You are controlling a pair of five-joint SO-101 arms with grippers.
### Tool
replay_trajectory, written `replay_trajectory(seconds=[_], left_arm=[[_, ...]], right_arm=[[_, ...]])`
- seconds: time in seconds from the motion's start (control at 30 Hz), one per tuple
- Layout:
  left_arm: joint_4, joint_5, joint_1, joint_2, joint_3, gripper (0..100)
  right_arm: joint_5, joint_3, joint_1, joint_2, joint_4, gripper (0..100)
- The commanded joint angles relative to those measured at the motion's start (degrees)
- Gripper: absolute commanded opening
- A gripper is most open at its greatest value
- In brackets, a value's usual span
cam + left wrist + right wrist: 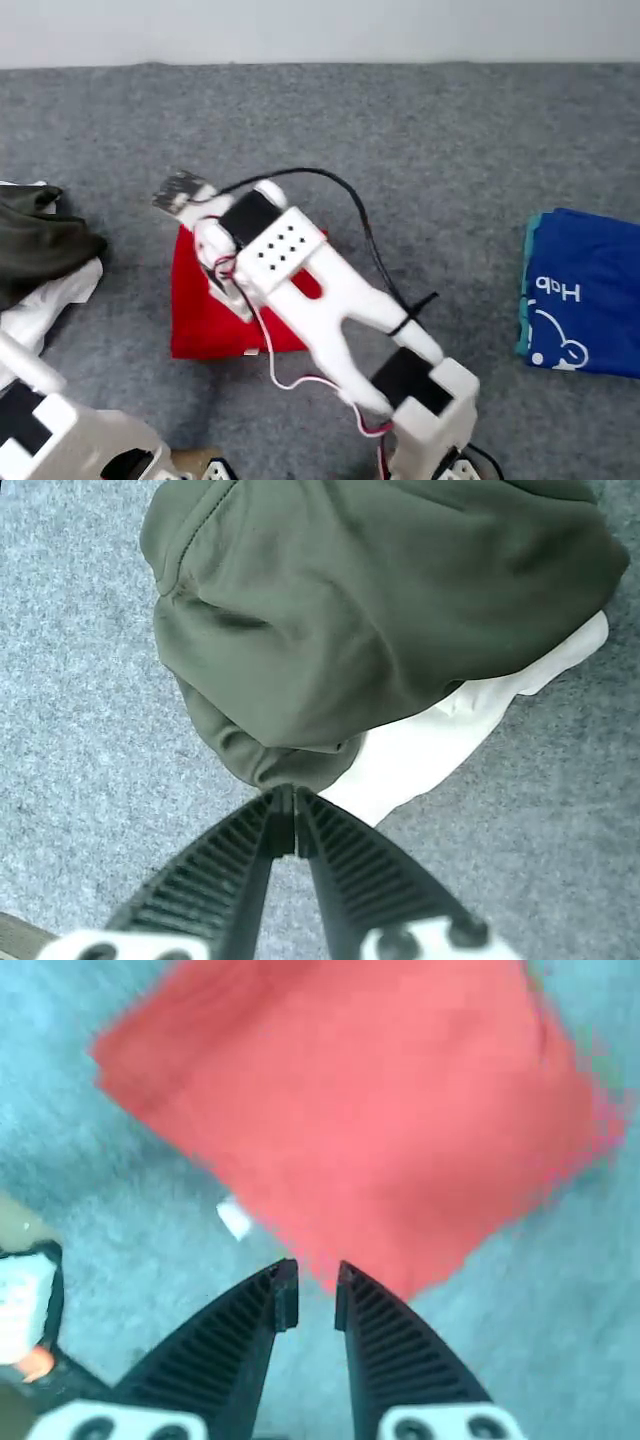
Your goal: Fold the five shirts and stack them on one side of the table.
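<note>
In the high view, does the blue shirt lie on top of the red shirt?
No, the blue shirt lies on top of a folded teal shirt, well apart from the red shirt.

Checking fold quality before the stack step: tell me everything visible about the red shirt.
The red shirt is plain soft fabric, folded into a rough rectangle, lying flat on the grey table, left of centre. The right arm crosses above its upper right part. A small white tag sits at one edge. The right gripper hangs at a corner, fingers narrowly apart; contact cannot be told.
</note>
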Motion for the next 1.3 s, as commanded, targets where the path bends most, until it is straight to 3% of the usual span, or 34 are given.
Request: replay_trajectory(seconds=[0.0,0.27,0.37,0.7,0.9,1.17,1.27], left_arm=[[-1.05,0.44,0.00,-3.16,-0.48,2],[-0.97,0.44,0.00,-3.16,-0.31,2],[-0.97,0.44,0.00,-2.99,-0.31,2],[-1.32,0.35,-0.09,-2.81,-0.31,2],[-1.32,0.26,-0.09,-3.08,-0.31,2],[-1.32,0.26,0.09,-2.81,-0.31,2],[-1.41,0.26,0.09,-2.73,-0.31,2]], right_arm=[[-4.04,7.91,2.95,-6.02,1.98,8.3],[-16.44,14.33,9.54,0.13,-5.85,7.9],[-18.81,14.33,9.98,4.97,-7.78,1.6],[-20.40,3.69,9.98,10.42,2.24,0.9],[-19.96,0.26,10.24,4.62,2.24,2.3],[-24.53,5.27,9.63,2.95,2.15,35.1],[-25.05,5.27,9.10,6.37,1.01,39.6]])
